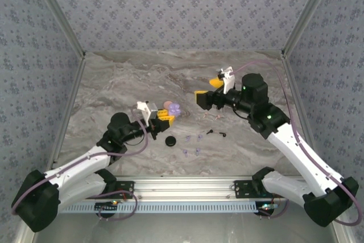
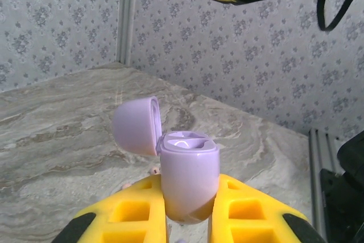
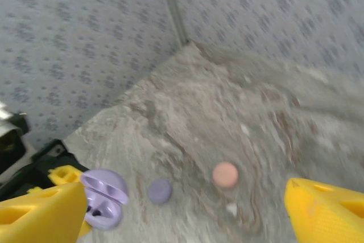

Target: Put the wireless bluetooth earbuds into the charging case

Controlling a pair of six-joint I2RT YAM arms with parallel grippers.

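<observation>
Left gripper [image 1: 163, 119]: clamped hard on the charging case, with its blocky yellow fingers [image 2: 133, 214] pressing in from both flanks.
Charging case [image 2: 189, 180]: pale lavender, smooth glossy plastic, a rounded body standing upright between the pads. The domed lid is flipped back to the left, and two moulded hollows glint in the open top.
Right gripper [image 1: 206, 90]: jaws spread wide with nothing between them, out to the right of the case and pointing toward it. In its own view, chunky yellow fingers [image 3: 324, 209] sit at either edge, a bit blurred.
Lavender earbuds [image 1: 188, 138]: four tiny stemmed pieces, loose on the table toward the front and well clear of both grippers. None of them is in the case.
Black earbuds [image 1: 210, 131]: two small dark stemmed bits lying just right of the lavender ones.
Black round case [image 1: 170, 140]: flat, coin-like and dull-finished, on the table left of the lavender earbuds.
Pink disc [image 3: 225, 174]: round, flat, salmon-toned and in soft focus, resting on the table beyond the held case.
Lavender disc [image 3: 160, 190]: round and flat, beside the pink one but not touching it.
Table [image 1: 125, 83]: grey-brown, marble-veined and smooth.
Walls [image 1: 182, 4]: grey-blue with a small floral print, and metal posts at the corners.
</observation>
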